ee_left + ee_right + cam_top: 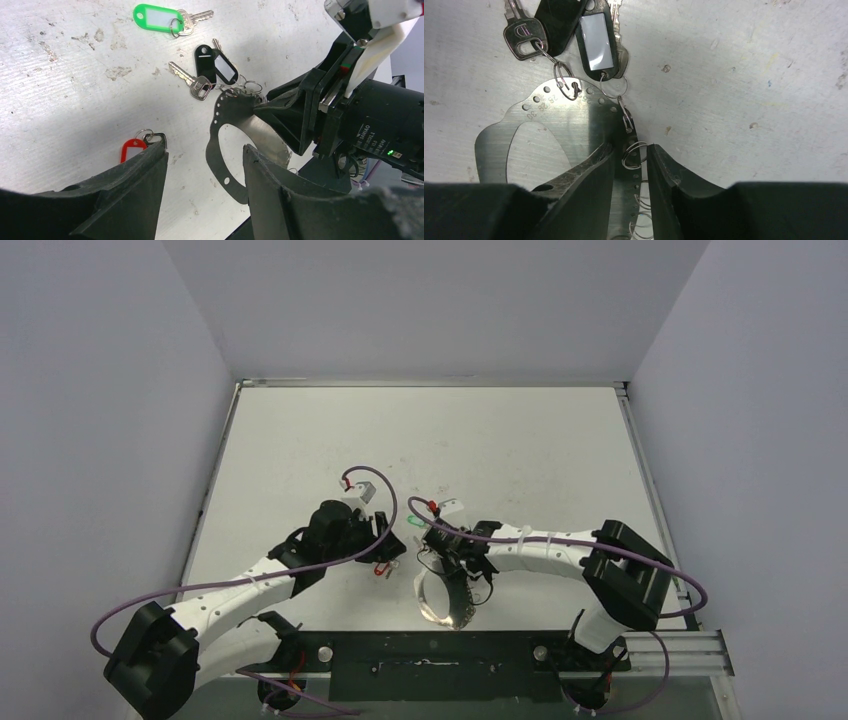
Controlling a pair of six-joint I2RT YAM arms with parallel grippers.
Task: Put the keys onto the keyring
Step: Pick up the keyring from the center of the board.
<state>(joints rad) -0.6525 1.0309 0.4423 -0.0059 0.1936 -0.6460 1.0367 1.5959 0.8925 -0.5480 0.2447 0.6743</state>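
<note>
– Tabletop (420, 430): what surface, what room?
– White, scuffed, walled on three sides. Both arms meet near the front edge, with wide surface beyond them.
– Keyring (569, 120)?
– One flat brushed-steel loop with a hole-punched rim fringed with wire rings. The right gripper (630, 146) is closing on a ring at that rim. Two black tags (596, 40) are linked on.
– Loose keys?
– Two. The green-tagged key (160, 19) lies farther off. The red-tagged key (132, 149) lies just beside the left gripper (205, 146), jaws spread.

green key (159, 18): bright green tag, white label, silver blade
red key tag (132, 149): red
black tags (204, 60): black, one with a pale label window
keyring (574, 120): brushed silver-grey, dotted row of holes
tabletop (75, 90): off-white, grey scuffs
left hand (204, 150), right hand (630, 150): black
</note>
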